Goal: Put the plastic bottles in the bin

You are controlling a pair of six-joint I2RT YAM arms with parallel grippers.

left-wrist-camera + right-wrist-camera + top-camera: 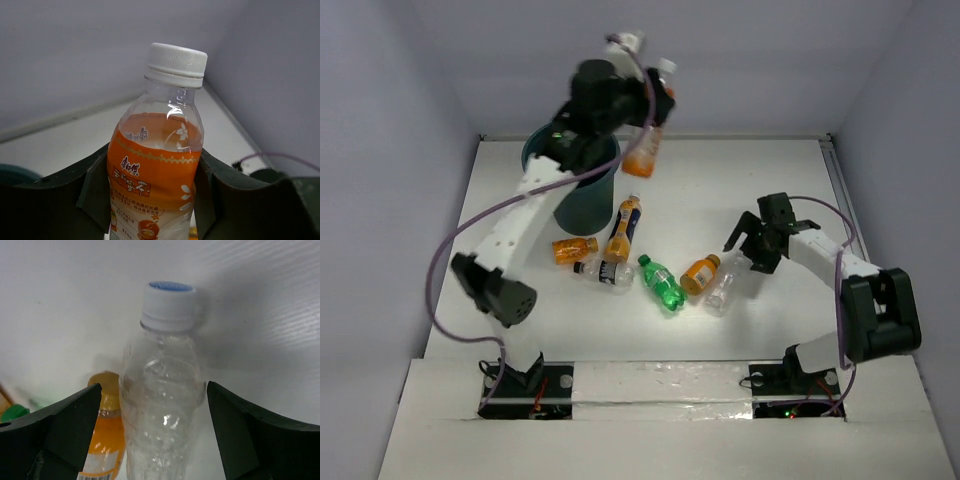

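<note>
Above the far-left of the table, the left arm is hanging over the bin (585,205), and the left gripper (152,185) is clamping an orange-labelled bottle (156,160) by its body, seemingly just right of the rim. Letting go now is risking a miss or a bounce off that rim. The right gripper (152,415) is straddling a clear bottle (162,390), jaws spread and not touching it; a crooked squeeze could be shooting it into the small orange bottle (105,440) alongside. Pale walls are enclosing the smooth white table (770,180), so loose bottles are probably rolling easily.
</note>
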